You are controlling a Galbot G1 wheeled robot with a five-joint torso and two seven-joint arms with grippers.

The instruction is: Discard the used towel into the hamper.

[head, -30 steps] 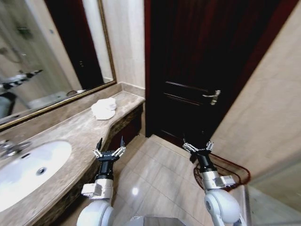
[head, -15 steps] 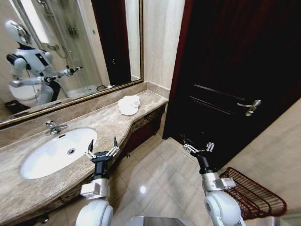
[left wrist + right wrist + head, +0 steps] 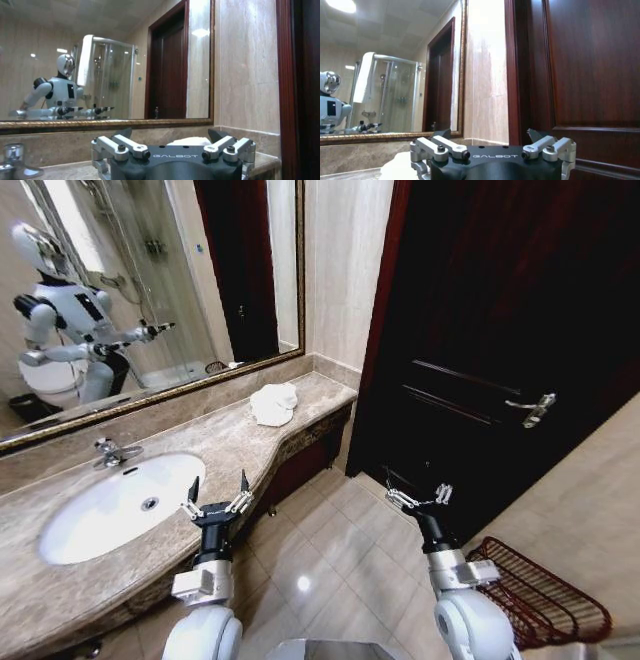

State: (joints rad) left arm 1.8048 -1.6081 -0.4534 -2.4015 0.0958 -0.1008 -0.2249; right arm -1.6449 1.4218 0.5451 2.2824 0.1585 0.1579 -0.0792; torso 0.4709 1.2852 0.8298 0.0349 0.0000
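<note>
Facing the vanity, the robot holds both arms forward at waist height, ready but not yet reaching. The left gripper point(image 3: 216, 495) hovers over the front edge of the brown marble desk point(image 3: 215, 445), fingers spread wide and empty; the right gripper point(image 3: 419, 497) hangs over the tiled floor before the dark wooden door point(image 3: 500, 330), fingers equally splayed, holding nothing. The crumpled white towel point(image 3: 274, 403) sits at the desk's far corner by the mirror, well apart from both. The reddish-brown wire hamper point(image 3: 535, 595) stands upright on the floor beside the right arm. From the left wrist, the towel point(image 3: 190, 141) peeks straight ahead between the fingers, an alignment the head view hides.
</note>
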